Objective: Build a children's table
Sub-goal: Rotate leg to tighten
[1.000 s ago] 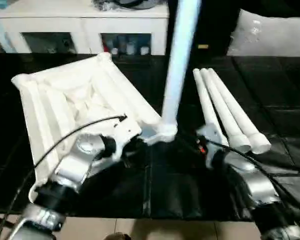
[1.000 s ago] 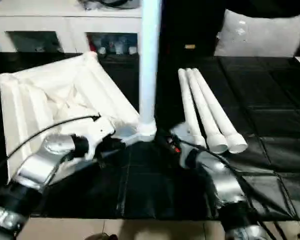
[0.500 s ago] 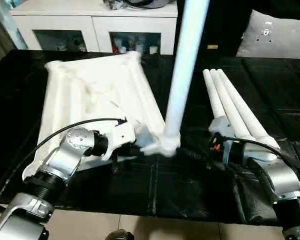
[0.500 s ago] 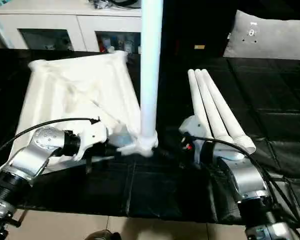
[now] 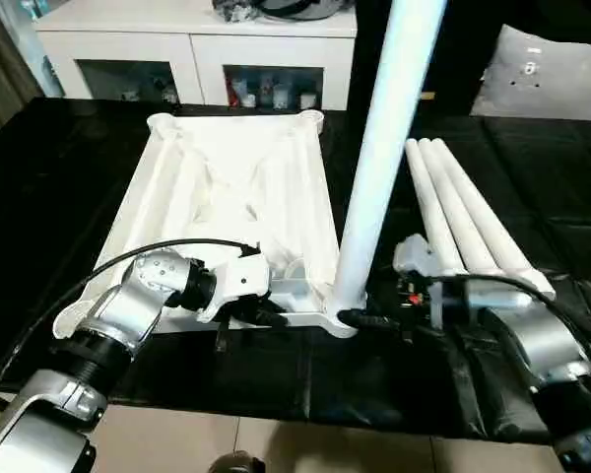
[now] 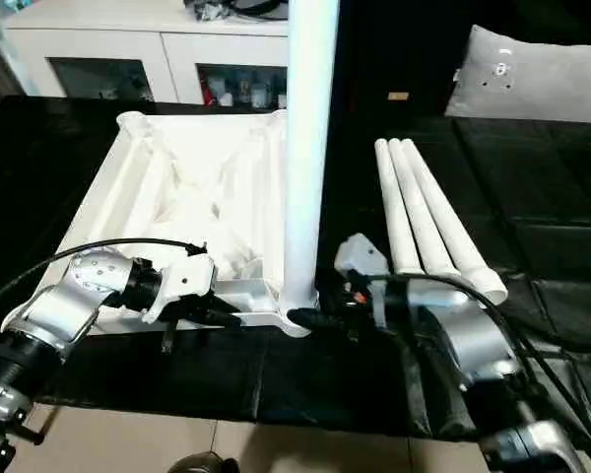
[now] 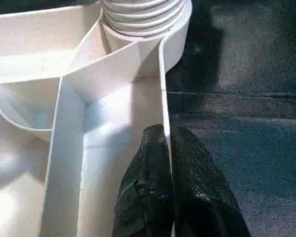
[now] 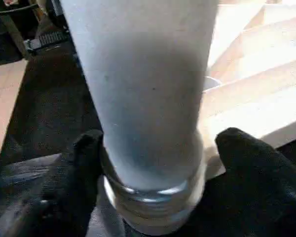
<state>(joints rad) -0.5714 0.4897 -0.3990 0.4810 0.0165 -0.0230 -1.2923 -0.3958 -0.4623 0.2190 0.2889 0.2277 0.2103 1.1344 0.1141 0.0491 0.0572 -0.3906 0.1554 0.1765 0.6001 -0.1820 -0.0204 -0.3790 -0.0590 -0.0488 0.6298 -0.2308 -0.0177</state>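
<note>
Pinching the table top (image 5: 227, 187) rim, centre-left on the bench (image 5: 39, 197), left pincer (image 7: 163, 163) is clamped; right pincer (image 8: 153, 163) stands apart around the upright leg (image 5: 379, 168). Light, stiff, slick plastic: grip low by the socket.

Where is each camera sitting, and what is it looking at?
Eye views: on the head, looking down at the tabletop, standing leg, three loose legs; both forearms show.
Left wrist view: along the left gripper, pinching the tabletop's rim.
Right wrist view: along the right gripper, its fingers either side of the standing leg's base.
Shared: both wrist views see that leg's threaded foot in its corner socket.
</note>
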